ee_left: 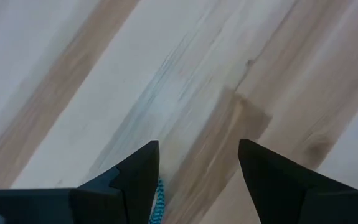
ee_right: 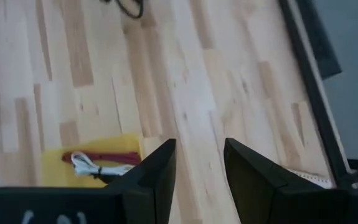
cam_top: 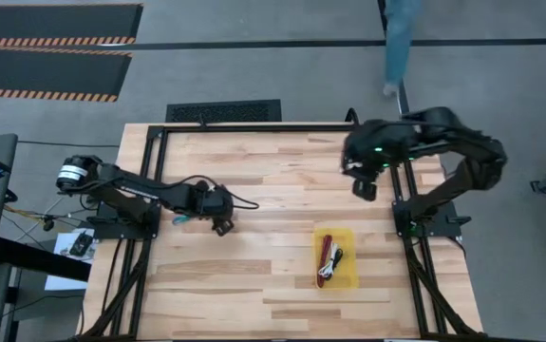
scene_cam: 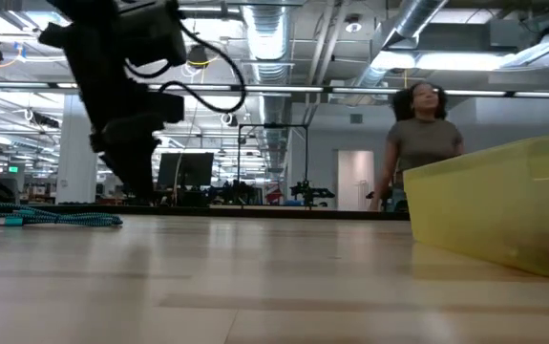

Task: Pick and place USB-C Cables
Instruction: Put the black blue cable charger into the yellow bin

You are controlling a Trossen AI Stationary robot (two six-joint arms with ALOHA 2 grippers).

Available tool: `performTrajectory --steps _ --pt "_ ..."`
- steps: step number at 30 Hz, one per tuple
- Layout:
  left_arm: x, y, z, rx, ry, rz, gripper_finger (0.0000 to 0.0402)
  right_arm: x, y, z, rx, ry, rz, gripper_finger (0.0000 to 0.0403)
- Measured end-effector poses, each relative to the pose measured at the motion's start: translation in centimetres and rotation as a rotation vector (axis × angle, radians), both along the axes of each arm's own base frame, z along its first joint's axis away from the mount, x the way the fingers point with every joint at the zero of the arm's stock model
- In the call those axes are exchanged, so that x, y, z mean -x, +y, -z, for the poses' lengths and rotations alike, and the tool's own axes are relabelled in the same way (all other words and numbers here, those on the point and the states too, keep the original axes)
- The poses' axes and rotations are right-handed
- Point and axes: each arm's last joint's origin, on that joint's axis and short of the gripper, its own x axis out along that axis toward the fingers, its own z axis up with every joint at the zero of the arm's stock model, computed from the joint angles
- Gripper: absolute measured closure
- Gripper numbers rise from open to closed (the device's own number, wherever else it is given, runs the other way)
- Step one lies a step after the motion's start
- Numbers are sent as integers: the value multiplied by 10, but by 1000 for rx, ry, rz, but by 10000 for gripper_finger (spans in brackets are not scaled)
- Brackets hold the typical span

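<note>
**Operator:** Three cables look to be in the yellow tray (cam_top: 350, 276) already. From above I make out the red cable (cam_top: 325, 258), the white cable (cam_top: 336, 256) and a dark strand that I take for the black cable (cam_top: 327, 275). My right wrist camera shows red and white lying side by side in it, touching.

**Observer:** So which one are you on?

**Operator:** One is left, the teal cable (scene_cam: 50, 217). It lies flat on the wooden table (cam_top: 254, 180), well apart from the tray, on the left arm's side. From above, only a small teal bit shows just beside the left gripper (cam_top: 220, 226).

**Observer:** Do you have hold of it?

**Operator:** No. The left gripper's fingers are spread with bare wood between them. My left wrist camera catches only a scrap of teal braid against one finger, off to the side of the gap. I'd call this the reach stage for the fourth cable.

**Observer:** And the other arm?

**Operator:** The right gripper (cam_top: 363, 182) is moving, raised near the table's far right corner, fingers apart, holding nothing.

**Observer:** What does the next move need?

**Operator:** I'd shift the left gripper sideways to centre the gap over the bundle, then lower and pinch across it. It's thin and floppy, so I expect a loose end may trail.
</note>
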Motion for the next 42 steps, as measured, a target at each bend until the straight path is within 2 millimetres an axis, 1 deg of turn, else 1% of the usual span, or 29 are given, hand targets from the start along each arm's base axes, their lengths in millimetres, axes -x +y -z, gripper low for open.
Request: performTrajectory --steps 2,4,8,11,13,17,21,25,30,35,37,39,42 --pt "8 -1 1 8 -6 -17 193 15 0 -5 1 -43 48 244" --pt "15 -1 -3 10 -32 -28 193 28 1 -8 3 -77 80 244" --pt "34 -5 -13 27 -60 -55 193 52 1 -7 34 -112 152 244" --pt "47 -9 -16 44 -102 -78 193 61 2 -2 23 -132 170 244" --pt "56 -11 -14 59 -113 -89 193 66 3 2 18 -139 165 244" --pt "68 -15 -6 74 -101 -107 193 66 7 14 12 -150 140 244" --pt "75 -16 3 56 -66 -137 193 59 12 28 9 -150 112 244" --pt "77 -16 11 29 -29 -144 193 50 17 44 12 -125 87 244" --pt "81 -15 27 16 52 -177 193 39 24 59 13 -110 61 244" --pt "79 -16 37 15 122 -180 198 32 30 65 13 -105 35 244" --pt "78 -17 39 21 138 -178 212 29 32 66 7 -129 26 244" --pt "77 -17 40 34 138 -183 237 28 35 69 8 -124 14 244" --pt "77 -18 39 59 125 -194 297 27 39 72 6 -129 -6 244"
